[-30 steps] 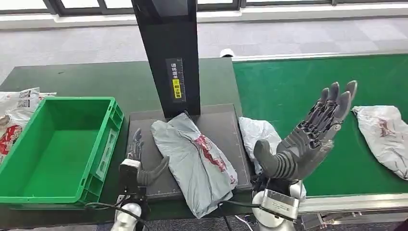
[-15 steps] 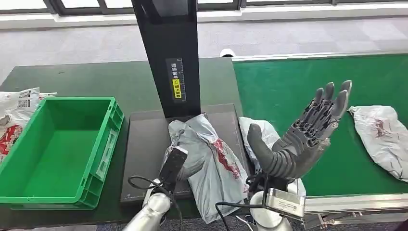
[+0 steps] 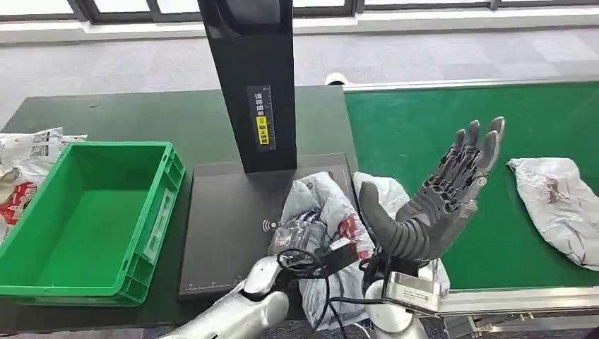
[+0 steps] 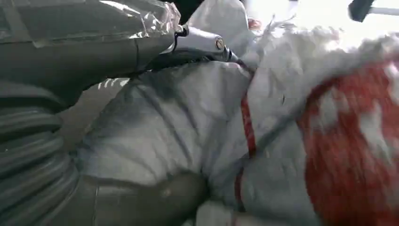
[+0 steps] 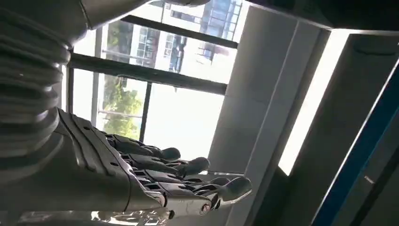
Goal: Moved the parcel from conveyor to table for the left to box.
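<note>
Left hand (image 3: 304, 244) lying mostly hidden against grey parcel (image 3: 335, 219) on table's black pad (image 3: 226, 212), fingers wrapping parcel, grasping it. Right hand (image 3: 438, 201) hovering raised over conveyor (image 3: 424, 120), palm up, fingers spreading, holding nothing.

We note a grey-white parcel (image 3: 332, 212) with red print, on a black mat (image 3: 226, 212). Crate (image 3: 152, 233): bright green. Conveyor belt (image 3: 424, 127): green; table (image 3: 141, 116): darker green. Black post (image 3: 251, 70) carries a yellow-and-white label (image 3: 262, 126). Both hands dark grey, left (image 3: 300, 236) and right (image 3: 438, 205); arms silver.
</note>
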`<action>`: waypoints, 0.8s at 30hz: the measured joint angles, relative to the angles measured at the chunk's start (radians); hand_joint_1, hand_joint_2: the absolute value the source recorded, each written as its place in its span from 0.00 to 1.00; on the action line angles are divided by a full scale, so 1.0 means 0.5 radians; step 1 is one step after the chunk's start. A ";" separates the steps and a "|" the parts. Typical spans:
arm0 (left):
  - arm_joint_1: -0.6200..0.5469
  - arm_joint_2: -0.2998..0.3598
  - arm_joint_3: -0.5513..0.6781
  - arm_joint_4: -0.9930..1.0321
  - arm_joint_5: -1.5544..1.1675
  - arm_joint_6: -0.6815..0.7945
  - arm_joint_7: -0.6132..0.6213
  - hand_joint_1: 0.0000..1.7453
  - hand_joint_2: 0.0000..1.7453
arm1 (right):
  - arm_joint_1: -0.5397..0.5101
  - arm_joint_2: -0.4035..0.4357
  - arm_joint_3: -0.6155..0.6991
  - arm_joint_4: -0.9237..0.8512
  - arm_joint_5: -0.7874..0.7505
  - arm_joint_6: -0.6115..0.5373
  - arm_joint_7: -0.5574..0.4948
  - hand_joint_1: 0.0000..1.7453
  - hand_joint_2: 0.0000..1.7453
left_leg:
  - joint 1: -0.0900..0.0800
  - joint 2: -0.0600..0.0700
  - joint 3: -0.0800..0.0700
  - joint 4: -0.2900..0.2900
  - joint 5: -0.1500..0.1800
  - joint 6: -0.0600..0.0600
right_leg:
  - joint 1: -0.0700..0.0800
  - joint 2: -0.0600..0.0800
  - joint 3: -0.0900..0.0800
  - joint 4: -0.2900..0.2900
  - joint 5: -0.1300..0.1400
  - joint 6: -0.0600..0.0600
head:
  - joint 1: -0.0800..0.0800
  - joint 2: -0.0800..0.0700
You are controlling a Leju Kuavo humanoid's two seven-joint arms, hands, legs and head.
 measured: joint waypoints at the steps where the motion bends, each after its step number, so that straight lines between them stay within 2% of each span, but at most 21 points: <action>1: -0.022 0.000 -0.066 0.016 -0.034 -0.006 0.041 1.00 1.00 | 0.000 0.000 -0.001 0.001 -0.002 0.000 0.000 0.00 1.00 | 0.000 0.001 -0.005 0.000 -0.003 0.002 | 0.000 0.000 0.005 0.000 -0.002 0.002 | 0.001 0.000; 3: -0.060 -0.001 -0.168 0.052 -0.089 -0.035 0.115 0.97 1.00 | 0.000 0.000 -0.001 0.003 -0.006 -0.001 0.000 0.00 1.00 | 0.000 0.002 0.003 0.000 -0.009 0.003 | 0.000 0.001 0.016 -0.001 -0.009 0.003 | 0.001 0.000; 7: -0.109 -0.001 -0.303 0.110 -0.120 -0.047 0.144 1.00 1.00 | 0.000 0.000 -0.001 0.008 -0.014 -0.001 0.000 0.00 1.00 | 0.000 0.002 0.014 0.000 -0.010 0.003 | 0.000 0.001 0.026 -0.002 -0.011 0.004 | 0.001 0.000; 19: -0.175 -0.005 -0.434 0.196 -0.272 -0.210 0.230 1.00 1.00 | 0.001 0.000 0.000 0.010 -0.015 -0.001 0.000 0.00 1.00 | 0.000 0.002 0.022 -0.001 -0.012 0.001 | 0.001 0.002 0.033 -0.002 -0.013 0.003 | 0.001 0.000; 22: -0.171 -0.005 -0.437 0.207 -0.271 -0.041 0.205 1.00 1.00 | 0.002 0.000 -0.001 0.010 -0.002 -0.001 0.000 0.00 1.00 | 0.000 0.003 0.022 -0.001 -0.013 0.001 | 0.001 0.003 0.032 -0.002 -0.013 0.003 | 0.001 0.000; 24: -0.145 -0.002 -0.422 0.219 -0.224 0.248 0.116 1.00 1.00 | 0.007 0.000 -0.001 0.010 0.009 -0.001 0.000 0.00 1.00 | 0.000 0.004 0.022 -0.001 -0.013 0.001 | 0.001 0.004 0.030 -0.002 -0.013 0.003 | 0.000 0.000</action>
